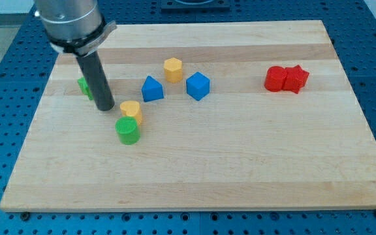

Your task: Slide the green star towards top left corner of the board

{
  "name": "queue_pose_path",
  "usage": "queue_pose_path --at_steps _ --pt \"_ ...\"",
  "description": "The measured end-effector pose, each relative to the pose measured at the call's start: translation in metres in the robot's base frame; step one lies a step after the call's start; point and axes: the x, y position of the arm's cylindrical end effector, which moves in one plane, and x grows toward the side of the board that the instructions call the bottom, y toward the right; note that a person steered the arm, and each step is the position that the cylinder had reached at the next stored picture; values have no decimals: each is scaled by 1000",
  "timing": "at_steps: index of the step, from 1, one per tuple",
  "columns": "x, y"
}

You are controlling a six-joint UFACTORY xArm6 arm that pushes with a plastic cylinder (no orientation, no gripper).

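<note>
**Tip sitting just right of the green star, on the side opposite the push direction's goal**

Nearest the view's bottom, a green cylinder (128, 130) is standing on the board (240, 176), with a yellow block (131, 109) touching it just above.

A little farther in, my tip (105, 108) is resting on the wood at the view's left. It is a bare rod end, holding nothing and with nothing to open or close. The green star (83, 85) is lying just to the tip's upper left, mostly hidden behind the rod, so only a sliver of green is showing and its star shape cannot be confirmed from here. Whether rod and star are touching is not clear.

This is the relation that matters: the star is lying between my tip and the board's top left corner, so a push up and to the view's left looks well lined up. The star is already sitting near the left edge, so I judge the remaining travel to be mostly upward. A push too far off its centre could be making it spin or slip aside.

Farther back, a blue block (151, 89), a yellow hexagonal block (173, 68) and a blue cube (198, 85) are clustering mid-board, well clear of the path. At the view's right, two red blocks (286, 78) are sitting touching each other.

No containers are showing anywhere on the board.
</note>
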Motion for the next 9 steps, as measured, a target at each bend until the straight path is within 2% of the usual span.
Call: queue_pose_path --at_steps 2,4,7,8,9 --pt "-9 -22" --pt "-75 -24" --pt "-141 -26" --pt "-105 -26" --pt "-86 -27"
